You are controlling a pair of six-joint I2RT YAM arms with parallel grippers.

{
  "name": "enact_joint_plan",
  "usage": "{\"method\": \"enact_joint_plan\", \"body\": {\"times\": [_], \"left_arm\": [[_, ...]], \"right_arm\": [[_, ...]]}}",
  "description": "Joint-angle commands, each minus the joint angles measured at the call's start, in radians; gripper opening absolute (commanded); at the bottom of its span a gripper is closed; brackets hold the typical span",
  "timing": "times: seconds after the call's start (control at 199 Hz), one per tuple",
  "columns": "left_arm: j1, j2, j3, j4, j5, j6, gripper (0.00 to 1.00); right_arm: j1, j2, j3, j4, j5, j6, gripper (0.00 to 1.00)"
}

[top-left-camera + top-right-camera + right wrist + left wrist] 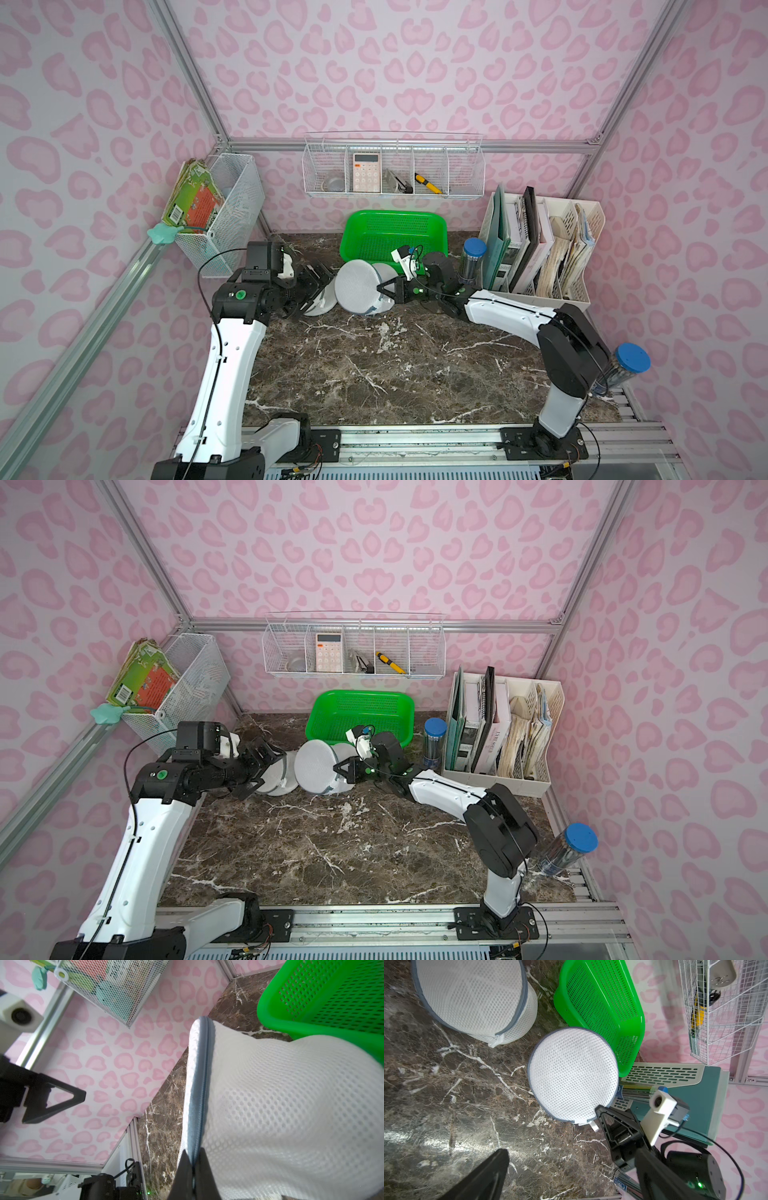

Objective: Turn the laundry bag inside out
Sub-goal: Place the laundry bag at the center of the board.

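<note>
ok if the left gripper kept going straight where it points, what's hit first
Likely the white mesh laundry bag lying just ahead of the left gripper; depth is unclear, so possibly the round mesh bag beyond.

So the left arm (224, 353) and right arm (507, 309) are both smooth white shells with chunky black joints, a thin black cable (199, 282) looping along each. Boxy white wrist camera (662, 1105), a little green light (699, 1184), and the pincer fingers (79, 1096) are black open triangles.

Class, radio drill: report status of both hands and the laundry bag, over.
Left hand open, empty. Right hand shut on laundry bag at zipper rim. Second mesh bag and green basket close by.
</note>
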Motion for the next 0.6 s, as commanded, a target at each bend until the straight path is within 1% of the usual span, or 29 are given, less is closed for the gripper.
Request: {"method": "enact_joint_plan", "body": {"times": [0.0, 0.086, 0.186, 0.236, 0.287, 0.317, 0.337, 0.428, 0.478, 0.483, 0.493, 0.498, 0.503, 0.513, 0.533, 0.599], "left_arm": [[0.009, -0.013, -0.001, -0.033, -0.017, 0.034, 0.99], [0.009, -0.023, -0.014, -0.039, -0.009, 0.031, 0.99], [0.01, -0.036, -0.035, -0.032, 0.006, 0.027, 0.99], [0.01, -0.04, -0.043, -0.027, 0.012, 0.026, 0.99], [0.01, -0.042, -0.05, -0.021, 0.018, 0.027, 0.99], [0.009, -0.042, -0.052, -0.019, 0.022, 0.027, 0.99], [0.009, -0.042, -0.056, -0.016, 0.022, 0.029, 0.99], [0.009, -0.04, -0.06, -0.02, 0.01, 0.032, 0.99], [0.01, -0.039, -0.063, -0.02, 0.007, 0.035, 0.99], [0.01, -0.039, -0.064, -0.02, 0.007, 0.035, 0.99], [0.01, -0.039, -0.066, -0.02, 0.006, 0.036, 0.99], [0.01, -0.039, -0.066, -0.02, 0.006, 0.036, 0.99], [0.01, -0.039, -0.067, -0.02, 0.005, 0.037, 0.99], [0.01, -0.039, -0.067, -0.02, 0.005, 0.037, 0.99], [0.009, -0.039, -0.069, -0.019, 0.005, 0.039, 0.99], [0.01, -0.038, -0.077, -0.015, 0.001, 0.041, 0.99]], "right_arm": [[-0.007, 0.067, 0.019, 0.234, -0.083, 0.19, 0.0], [-0.018, 0.124, 0.01, 0.366, -0.102, 0.301, 0.0], [-0.041, 0.16, -0.035, 0.483, -0.092, 0.395, 0.0], [-0.052, 0.165, -0.055, 0.502, -0.084, 0.405, 0.0], [-0.061, 0.161, -0.069, 0.48, -0.071, 0.383, 0.0], [-0.065, 0.155, -0.074, 0.454, -0.064, 0.364, 0.03], [-0.068, 0.149, -0.076, 0.431, -0.058, 0.348, 0.09], [-0.082, 0.117, -0.086, 0.308, 0.0, 0.279, 0.42], [-0.09, 0.096, -0.095, 0.245, 0.032, 0.245, 0.55], [-0.091, 0.094, -0.095, 0.24, 0.034, 0.243, 0.57], [-0.093, 0.091, -0.1, 0.232, 0.038, 0.237, 0.75], [-0.093, 0.089, -0.101, 0.229, 0.04, 0.234, 0.86], [-0.094, 0.087, -0.102, 0.226, 0.042, 0.232, 0.93], [-0.095, 0.082, -0.105, 0.219, 0.046, 0.227, 0.98], [-0.098, 0.073, -0.113, 0.209, 0.054, 0.219, 1.0], [-0.105, 0.047, -0.14, 0.181, 0.074, 0.198, 1.0]]}}
